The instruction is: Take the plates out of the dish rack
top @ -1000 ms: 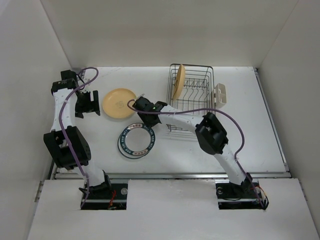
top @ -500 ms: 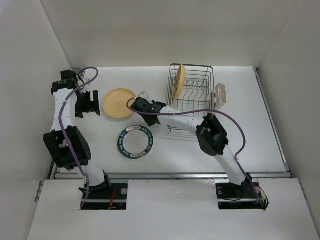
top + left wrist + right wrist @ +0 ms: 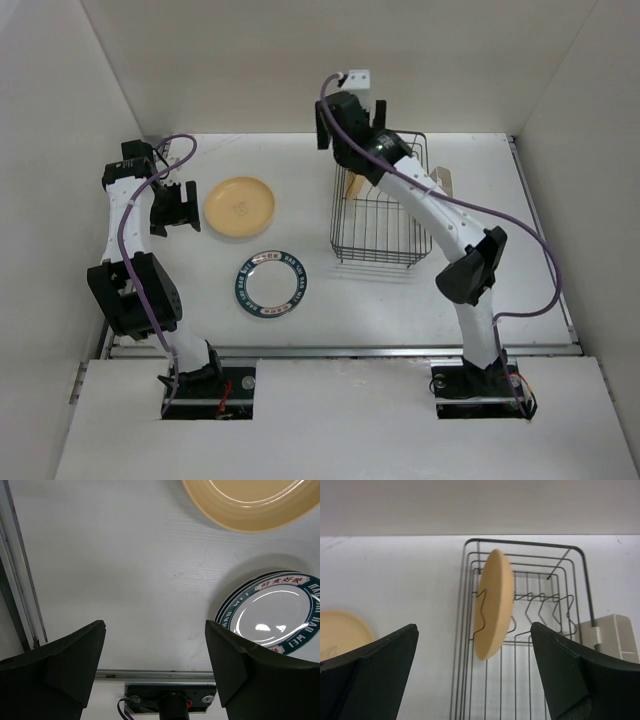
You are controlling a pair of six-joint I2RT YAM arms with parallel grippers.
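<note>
The dark wire dish rack (image 3: 380, 232) (image 3: 580, 565) stands at the back right. One orange-yellow plate (image 3: 495, 605) (image 3: 352, 186) stands on edge in its left slots. My right gripper (image 3: 350, 130) (image 3: 472, 627) hovers open above that plate, touching nothing. A cream plate (image 3: 240, 207) (image 3: 250, 510) lies flat on the table. The teal-rimmed plate (image 3: 271, 284) (image 3: 272, 617) lies in front of it, seemingly on top of another plate with a dark-ringed edge. My left gripper (image 3: 175, 208) (image 3: 155, 625) hangs open and empty, left of the cream plate.
A cream plastic holder (image 3: 615, 635) (image 3: 446, 182) is clipped to the rack's right side. White walls close in on the left, back and right. A metal rail (image 3: 22, 580) runs along the table's near edge.
My right arm let go of the teal-rimmed plate on the table, rose and swung back over the rack, its jaws opening wide. The left arm has not moved.
</note>
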